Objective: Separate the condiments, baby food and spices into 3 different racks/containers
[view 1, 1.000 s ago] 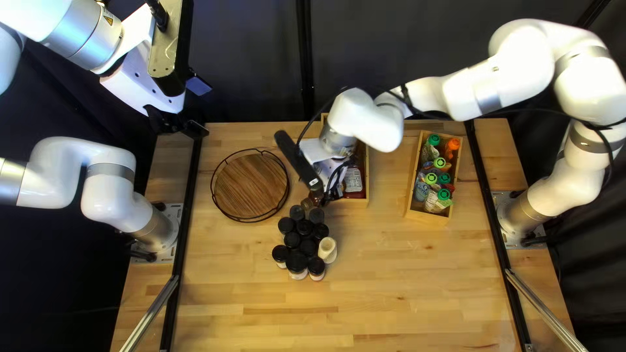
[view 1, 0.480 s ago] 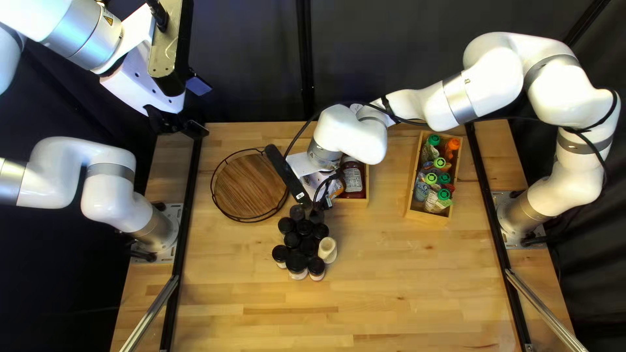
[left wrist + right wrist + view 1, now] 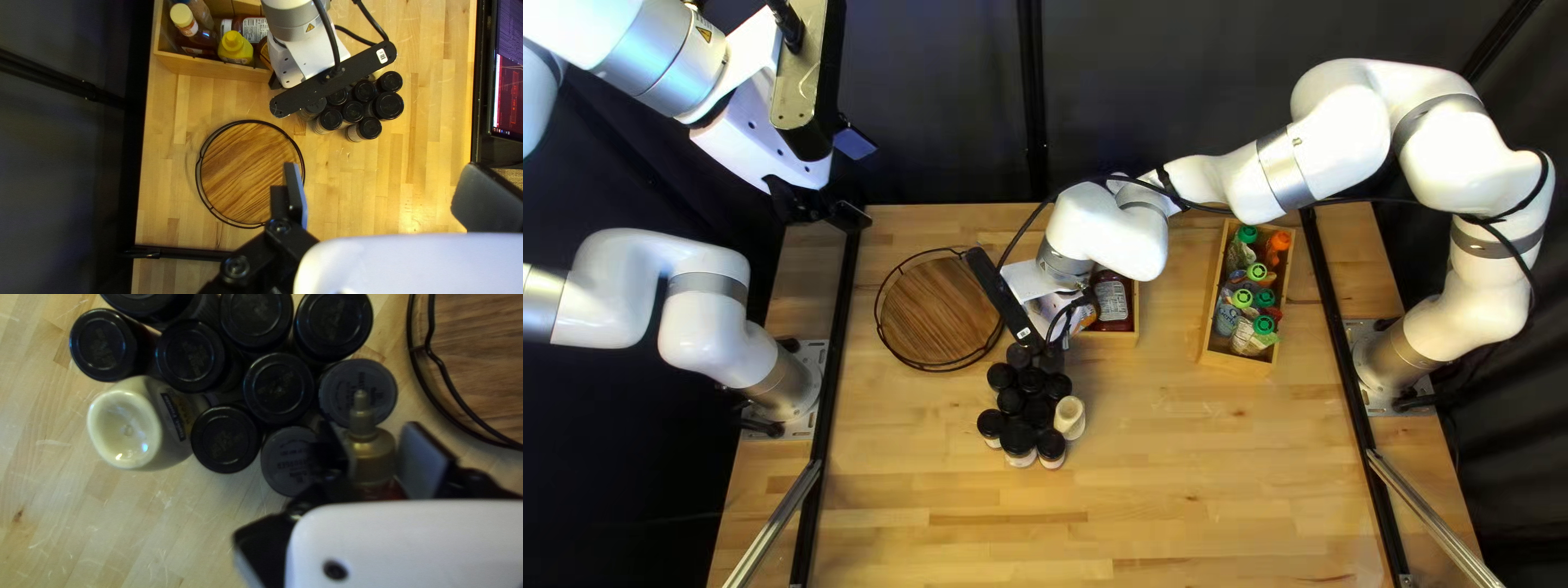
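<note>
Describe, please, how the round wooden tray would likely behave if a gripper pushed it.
The round wooden tray should stay stiff, since its base looks like solid wood. Lying flat and broad, it would probably slide or turn rather than tip. Its thin wire rim might flex slightly if pushed there.

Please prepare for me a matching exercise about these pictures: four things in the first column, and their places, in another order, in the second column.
Things
1. Yellow bottle
2. Round wooden board
3. Cream-coloured container
4. Gold-topped bottle

Places
A. Between the fingers of the right hand
B. In a wooden box
C. Inside a black wire rim
D. Beside black-lidded jars

Pairs: 1-B, 2-C, 3-D, 4-A
</note>
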Robot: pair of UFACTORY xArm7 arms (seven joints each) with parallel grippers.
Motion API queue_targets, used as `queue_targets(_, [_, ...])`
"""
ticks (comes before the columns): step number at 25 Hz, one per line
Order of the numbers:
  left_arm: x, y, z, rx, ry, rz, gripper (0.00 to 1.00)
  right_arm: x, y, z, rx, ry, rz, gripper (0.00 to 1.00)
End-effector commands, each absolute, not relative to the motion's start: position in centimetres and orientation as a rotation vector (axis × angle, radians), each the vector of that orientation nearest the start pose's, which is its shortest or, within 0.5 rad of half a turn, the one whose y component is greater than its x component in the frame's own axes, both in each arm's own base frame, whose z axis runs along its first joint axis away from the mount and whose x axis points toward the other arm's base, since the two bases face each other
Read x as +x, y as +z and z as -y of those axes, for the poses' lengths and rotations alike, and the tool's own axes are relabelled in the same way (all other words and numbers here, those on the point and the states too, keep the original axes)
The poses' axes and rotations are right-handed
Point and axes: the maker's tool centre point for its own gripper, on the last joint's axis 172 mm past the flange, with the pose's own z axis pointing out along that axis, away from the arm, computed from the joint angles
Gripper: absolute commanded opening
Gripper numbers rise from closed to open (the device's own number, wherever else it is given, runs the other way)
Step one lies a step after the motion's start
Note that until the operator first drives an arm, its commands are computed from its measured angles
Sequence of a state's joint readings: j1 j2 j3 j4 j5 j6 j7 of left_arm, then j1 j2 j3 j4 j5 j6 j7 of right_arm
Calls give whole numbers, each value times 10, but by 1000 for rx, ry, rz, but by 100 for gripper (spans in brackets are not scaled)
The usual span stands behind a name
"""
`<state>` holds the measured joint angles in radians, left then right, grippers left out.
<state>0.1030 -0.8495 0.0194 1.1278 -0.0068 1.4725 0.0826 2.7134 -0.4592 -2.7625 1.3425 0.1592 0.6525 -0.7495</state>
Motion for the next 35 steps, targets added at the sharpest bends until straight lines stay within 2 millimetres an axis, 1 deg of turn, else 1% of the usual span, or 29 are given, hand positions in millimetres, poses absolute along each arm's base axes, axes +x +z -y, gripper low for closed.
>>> queue_targets(1, [293,508,-36,-3014,-777,54,100,628,160,16,-2843,-530,803,0])
queue_targets(4, [293,508,-36,-3014,-777,54,100,626,184,18,-2838,-554,828,0])
queue_targets(5, [293,508,-36,-3014,-777,54,100,625,187,19,-2837,-559,830,0])
queue_targets(7, [293,508,-36,-3014,-777,54,100,620,203,24,-2835,-589,816,0])
queue_targets(9, [293,508,-36,-3014,-777,54,100,616,213,29,-2836,-619,787,0])
queue_targets(16, [293,508,-36,-3014,-777,54,100,606,222,49,-2855,-691,672,0])
queue_targets(20, [293,508,-36,-3014,-777,54,100,594,221,61,-2874,-726,595,0])
queue_targets(23, [293,508,-36,-3014,-777,54,100,583,219,71,-2892,-768,499,0])
queue_targets(24, [293,508,-36,-3014,-777,54,100,576,218,74,-2898,-795,450,0])
queue_targets(26, [293,508,-36,-3014,-777,54,100,567,218,76,-2900,-835,387,0])
queue_targets(29, [293,508,-36,-3014,-777,54,100,551,224,77,-2899,-901,307,0])
queue_targets(30, [293,508,-36,-3014,-777,54,100,549,225,77,-2899,-911,290,0])
queue_targets(32, [293,508,-36,-3014,-777,54,100,540,229,82,-2905,-942,198,0])
queue_targets(35, [293,508,-36,-3014,-777,54,100,535,228,90,-2910,-957,53,0])
